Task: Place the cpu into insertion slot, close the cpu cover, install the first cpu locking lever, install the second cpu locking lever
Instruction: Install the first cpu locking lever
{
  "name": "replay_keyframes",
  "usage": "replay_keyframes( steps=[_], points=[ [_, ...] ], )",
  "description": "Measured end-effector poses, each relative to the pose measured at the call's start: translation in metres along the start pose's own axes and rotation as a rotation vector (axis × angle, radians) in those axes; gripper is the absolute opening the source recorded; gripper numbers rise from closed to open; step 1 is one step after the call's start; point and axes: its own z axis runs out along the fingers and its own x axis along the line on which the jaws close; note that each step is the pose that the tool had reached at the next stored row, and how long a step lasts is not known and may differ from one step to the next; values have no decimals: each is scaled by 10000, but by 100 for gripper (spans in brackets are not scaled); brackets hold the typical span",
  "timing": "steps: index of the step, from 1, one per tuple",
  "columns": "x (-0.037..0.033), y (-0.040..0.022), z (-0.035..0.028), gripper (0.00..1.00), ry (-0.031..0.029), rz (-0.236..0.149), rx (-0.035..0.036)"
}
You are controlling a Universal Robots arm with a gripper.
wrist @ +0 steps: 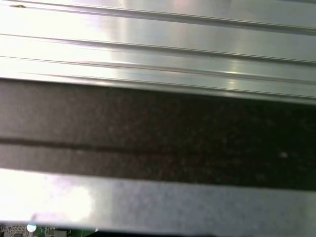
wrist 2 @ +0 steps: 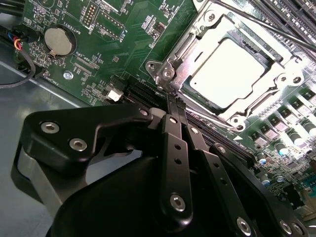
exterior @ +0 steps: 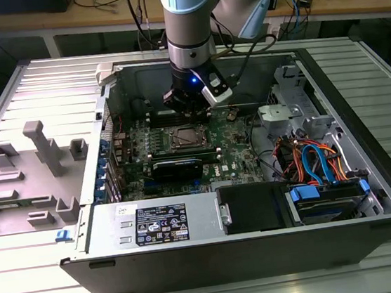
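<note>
The cpu (wrist 2: pixel 229 74), a pale silver square, lies in the insertion slot (wrist 2: pixel 247 116) on the green motherboard (wrist 2: pixel 123 29). The cpu cover (wrist 2: pixel 197 37), a silver frame, is folded down around it. A thin metal lever rod (wrist 2: pixel 276 30) runs along the socket's far side. My gripper (wrist 2: pixel 173 98) is shut, its two black fingers (wrist 2: pixel 177 143) pressed together, and the tips rest at the socket's corner by a lever hinge (wrist 2: pixel 168 74). In the exterior view the gripper (exterior: pixel 190 110) hangs inside the open computer case just behind the insertion slot (exterior: pixel 187 137).
A coin battery (wrist 2: pixel 58 40) and long black memory slots (wrist 2: pixel 291 10) flank the socket. A black card (exterior: pixel 177 168), a power supply (exterior: pixel 158 223) and a drive cage with blue cables (exterior: pixel 321 164) crowd the case. Grey fixtures (exterior: pixel 40 146) stand on the ribbed table.
</note>
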Motion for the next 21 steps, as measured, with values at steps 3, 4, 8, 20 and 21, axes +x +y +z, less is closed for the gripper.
replay_keyframes(
  steps=[3,4,8,20,21],
  points=[
    [-4,-6,2,11,-3,1,-2],
    [-4,-8,2,11,-2,2,-1],
    [-3,-26,1,11,-2,1,-1],
    [-15,-51,28,11,2,0,18],
    [-16,-52,32,11,3,0,25]
  ],
)
